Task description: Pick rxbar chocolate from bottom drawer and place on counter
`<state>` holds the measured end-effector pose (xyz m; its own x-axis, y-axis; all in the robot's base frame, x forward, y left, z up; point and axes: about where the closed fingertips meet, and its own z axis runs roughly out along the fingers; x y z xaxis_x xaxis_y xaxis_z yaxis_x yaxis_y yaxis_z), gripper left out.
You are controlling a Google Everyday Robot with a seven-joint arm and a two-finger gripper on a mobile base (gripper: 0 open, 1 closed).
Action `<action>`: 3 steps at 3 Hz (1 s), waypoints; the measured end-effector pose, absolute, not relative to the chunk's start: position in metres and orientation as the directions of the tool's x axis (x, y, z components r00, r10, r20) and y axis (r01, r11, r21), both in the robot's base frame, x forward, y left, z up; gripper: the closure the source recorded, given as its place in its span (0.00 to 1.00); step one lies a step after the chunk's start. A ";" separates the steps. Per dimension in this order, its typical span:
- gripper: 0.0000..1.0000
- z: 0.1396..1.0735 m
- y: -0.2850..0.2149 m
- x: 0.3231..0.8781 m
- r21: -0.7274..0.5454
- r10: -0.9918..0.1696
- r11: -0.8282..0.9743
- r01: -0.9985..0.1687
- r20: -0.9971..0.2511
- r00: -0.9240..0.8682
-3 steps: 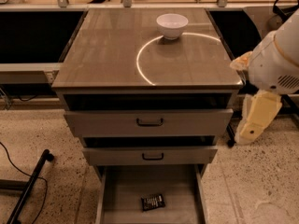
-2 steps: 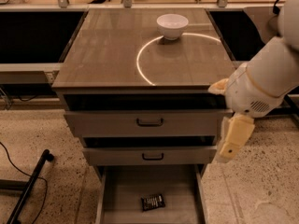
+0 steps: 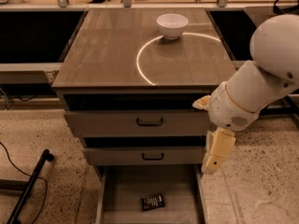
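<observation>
The rxbar chocolate [image 3: 153, 201] lies flat on the open bottom drawer [image 3: 122, 188] floor, below and left of the downward-hanging gripper [image 3: 212, 161], its long axis roughly crosswise; the gripper is fully open.

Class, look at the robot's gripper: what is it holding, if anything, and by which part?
Nothing. The gripper hangs over the right wall of the bottom drawer; the snack bar lies apart on its floor.
</observation>
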<state>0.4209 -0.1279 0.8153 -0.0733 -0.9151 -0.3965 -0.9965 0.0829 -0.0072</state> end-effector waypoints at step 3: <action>0.00 0.691 -0.103 0.425 0.002 -0.930 -0.007 -1.000 -0.368 0.006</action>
